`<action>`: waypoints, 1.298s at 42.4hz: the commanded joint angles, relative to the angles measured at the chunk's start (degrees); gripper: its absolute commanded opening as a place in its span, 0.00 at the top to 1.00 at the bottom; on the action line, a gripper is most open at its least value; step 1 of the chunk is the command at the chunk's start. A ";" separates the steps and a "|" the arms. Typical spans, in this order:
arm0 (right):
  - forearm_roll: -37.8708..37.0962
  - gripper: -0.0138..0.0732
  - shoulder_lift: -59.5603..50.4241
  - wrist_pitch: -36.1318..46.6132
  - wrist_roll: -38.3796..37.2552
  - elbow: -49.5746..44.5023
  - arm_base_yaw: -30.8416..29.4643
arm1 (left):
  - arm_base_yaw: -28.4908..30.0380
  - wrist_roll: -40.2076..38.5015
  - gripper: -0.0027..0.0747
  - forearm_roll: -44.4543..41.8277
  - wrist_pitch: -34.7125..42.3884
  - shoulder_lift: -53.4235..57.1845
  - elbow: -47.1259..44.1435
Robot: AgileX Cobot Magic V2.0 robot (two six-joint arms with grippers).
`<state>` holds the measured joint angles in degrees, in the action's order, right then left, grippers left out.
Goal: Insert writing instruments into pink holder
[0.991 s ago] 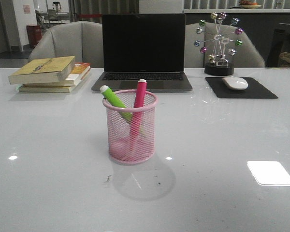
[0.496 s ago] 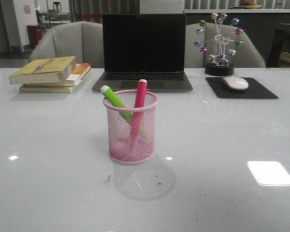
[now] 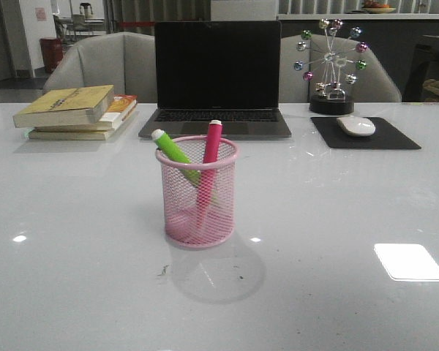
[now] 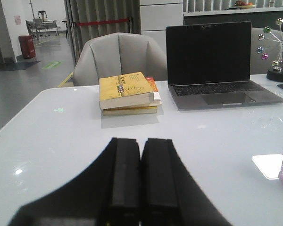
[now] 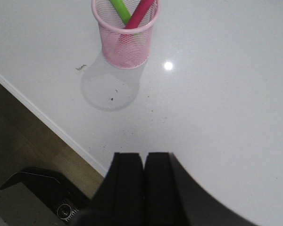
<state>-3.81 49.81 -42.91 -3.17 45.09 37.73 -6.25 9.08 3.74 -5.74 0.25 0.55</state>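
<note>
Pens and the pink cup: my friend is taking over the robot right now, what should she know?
Left pincer: shut, holding nothing, away from the cup.
Right pincer: shut, holding nothing, pulled back near the table edge.
Green pen and pink pen: both inside the pink holder, leaning apart with their white tips above the rim.
Done: both pens are in.
Left: nothing seems to remain.

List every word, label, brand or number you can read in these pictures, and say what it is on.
None can be read for certain.
Top yellow book: dark print on its cover, too blurred to read.
Laptop: small mark under the screen, too small to read.
Green pen, pink pen, pink holder: no lettering visible.
</note>
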 commanded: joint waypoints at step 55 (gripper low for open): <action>-0.68 0.78 -0.55 3.08 0.59 1.37 -0.42 | -0.94 -11.63 0.85 -5.33 11.51 1.10 -1.06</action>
<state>-3.81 49.81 -42.91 -3.17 45.09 37.73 -6.74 -1.82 -1.88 0.51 0.25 -0.53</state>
